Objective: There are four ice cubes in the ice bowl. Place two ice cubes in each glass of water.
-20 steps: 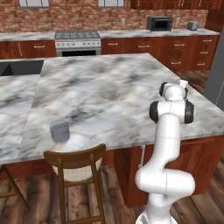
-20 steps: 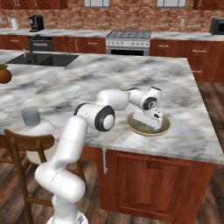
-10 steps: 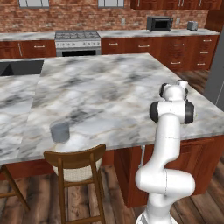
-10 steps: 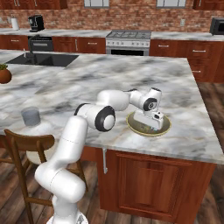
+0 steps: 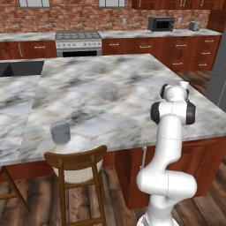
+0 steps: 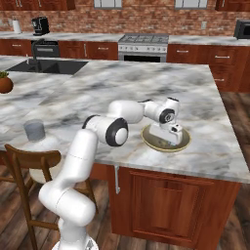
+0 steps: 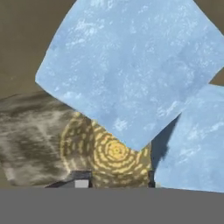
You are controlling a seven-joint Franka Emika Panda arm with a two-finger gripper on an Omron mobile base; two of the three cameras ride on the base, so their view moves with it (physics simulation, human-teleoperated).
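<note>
The ice bowl, yellowish-tan, stands near the counter's front right edge. My gripper reaches down into it. In the hand view a pale blue ice cube looms very close, its lower corner showing beyond my gripper tips over the bowl's swirled floor. The jaws have not shut on this cube. A second ice cube lies right beside it. One grey-blue glass of water stands far to the left near the front edge, also the glass in the left base view.
A wooden stool stands against the counter just below the glass. An orange-brown plant pot sits at the counter's far left, with a sink behind it. My own arm hides the bowl in the left base view.
The jaws have closed from wide open. The arm, bowl and glass have stayed where they were.
</note>
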